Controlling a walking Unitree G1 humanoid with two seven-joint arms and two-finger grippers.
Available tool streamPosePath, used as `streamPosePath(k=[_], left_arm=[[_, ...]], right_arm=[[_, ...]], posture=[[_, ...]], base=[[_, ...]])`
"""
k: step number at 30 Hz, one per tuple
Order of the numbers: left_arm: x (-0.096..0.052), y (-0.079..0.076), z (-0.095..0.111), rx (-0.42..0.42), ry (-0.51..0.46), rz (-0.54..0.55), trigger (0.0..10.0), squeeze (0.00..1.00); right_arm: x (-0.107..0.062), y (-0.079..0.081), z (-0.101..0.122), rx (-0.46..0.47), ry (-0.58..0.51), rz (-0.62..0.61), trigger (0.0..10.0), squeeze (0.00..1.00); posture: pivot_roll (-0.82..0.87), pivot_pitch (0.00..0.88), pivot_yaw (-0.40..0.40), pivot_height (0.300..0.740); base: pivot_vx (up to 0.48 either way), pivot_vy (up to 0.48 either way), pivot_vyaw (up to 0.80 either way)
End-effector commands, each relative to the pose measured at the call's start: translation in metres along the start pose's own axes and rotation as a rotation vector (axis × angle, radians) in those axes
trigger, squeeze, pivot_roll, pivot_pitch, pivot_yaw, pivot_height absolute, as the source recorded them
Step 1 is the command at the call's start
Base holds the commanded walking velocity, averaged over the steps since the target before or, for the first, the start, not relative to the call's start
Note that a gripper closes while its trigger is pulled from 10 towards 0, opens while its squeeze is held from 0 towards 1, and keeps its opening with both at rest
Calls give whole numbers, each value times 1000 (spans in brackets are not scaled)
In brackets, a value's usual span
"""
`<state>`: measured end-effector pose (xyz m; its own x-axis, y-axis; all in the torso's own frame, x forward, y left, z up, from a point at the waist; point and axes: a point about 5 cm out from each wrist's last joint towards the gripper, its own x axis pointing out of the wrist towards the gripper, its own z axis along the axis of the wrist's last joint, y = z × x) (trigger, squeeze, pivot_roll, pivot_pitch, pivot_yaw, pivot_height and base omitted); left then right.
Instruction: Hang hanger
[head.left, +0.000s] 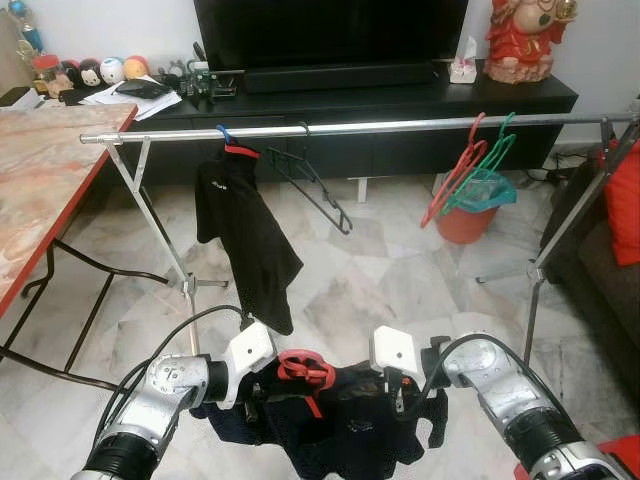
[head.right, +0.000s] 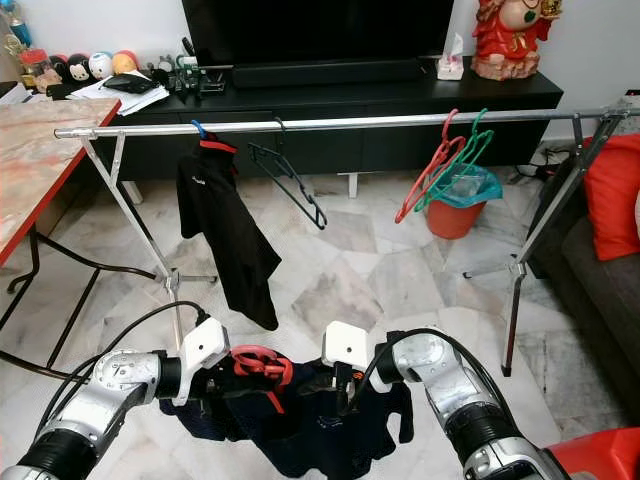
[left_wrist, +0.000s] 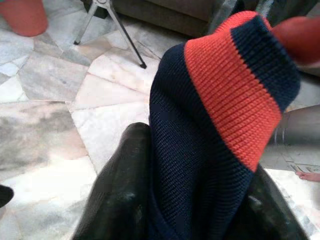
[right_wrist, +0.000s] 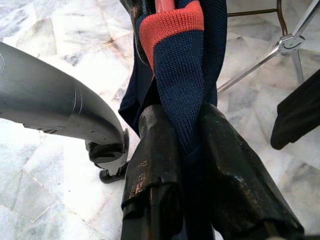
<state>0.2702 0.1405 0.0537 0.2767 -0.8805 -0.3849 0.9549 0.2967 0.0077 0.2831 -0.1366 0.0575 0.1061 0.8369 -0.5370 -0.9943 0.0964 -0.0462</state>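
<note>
L gripper (left_wrist: 200, 200) is clamping a fold of the navy shirt (head.left: 350, 430) w/ its orange-striped collar, knit squeezed between both black fingers (left_wrist: 117, 190). R gripper (right_wrist: 192, 165) is pinching the same shirt the same way, fabric wedged between its two fingers. Both arms are holding the garment low in front of the robot, above the marble floor (head.left: 400, 280). A red hanger (head.left: 305, 370) is sitting in the shirt's neck btwn the two grippers, hook sticking up. Beyond, a silver clothes rail (head.left: 400, 127) is spanning the room; a black shirt (head.left: 245, 240) on a blue-hooked hanger is hanging near its left end, an empty black hanger (head.left: 315, 185) beside it, red and green hangers (head.left: 470, 170) towards the right. Behind the rail, a black TV cabinet (head.left: 400, 100) and an orange bin (head.left: 468, 218) on the floor.
</note>
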Motion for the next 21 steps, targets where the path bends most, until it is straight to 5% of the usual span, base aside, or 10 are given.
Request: streamPosePath(k=[1, 8, 10, 13, 14, 21], left_arm=[[0, -3, -1, -3, 2, -14, 0, 0], [1, -3, -1, -4, 1, -11, 0, 0], [2, -3, -1, -2, 2, -7, 0, 0], [2, -3, -1, -2, 0, -8, 0, 0], [2, -3, -1, -2, 0, -9, 0, 0], [2, -2, -1, -2, 0, -7, 0, 0]], right_arm=[[-2, -4, 10, -11, -63, -35, 10000, 0], [-2, -4, 9, -10, -61, -33, 10000, 0], [-2, -4, 9, -1, -58, -30, 10000, 98], [0, -4, 9, 2, -58, -25, 10000, 627], [0, -4, 9, 2, -59, -25, 10000, 722], [0, -4, 9, 0, -57, -27, 10000, 1000]], posture=[[-21, 0, 50, 740], [-22, 0, 45, 740], [-21, 0, 43, 740], [-18, 0, 41, 740], [-18, 0, 41, 740], [-19, 0, 42, 740]], base=[[0, 0, 0], [0, 0, 0], [0, 0, 0], [0, 0, 0], [0, 0, 0], [0, 0, 0]])
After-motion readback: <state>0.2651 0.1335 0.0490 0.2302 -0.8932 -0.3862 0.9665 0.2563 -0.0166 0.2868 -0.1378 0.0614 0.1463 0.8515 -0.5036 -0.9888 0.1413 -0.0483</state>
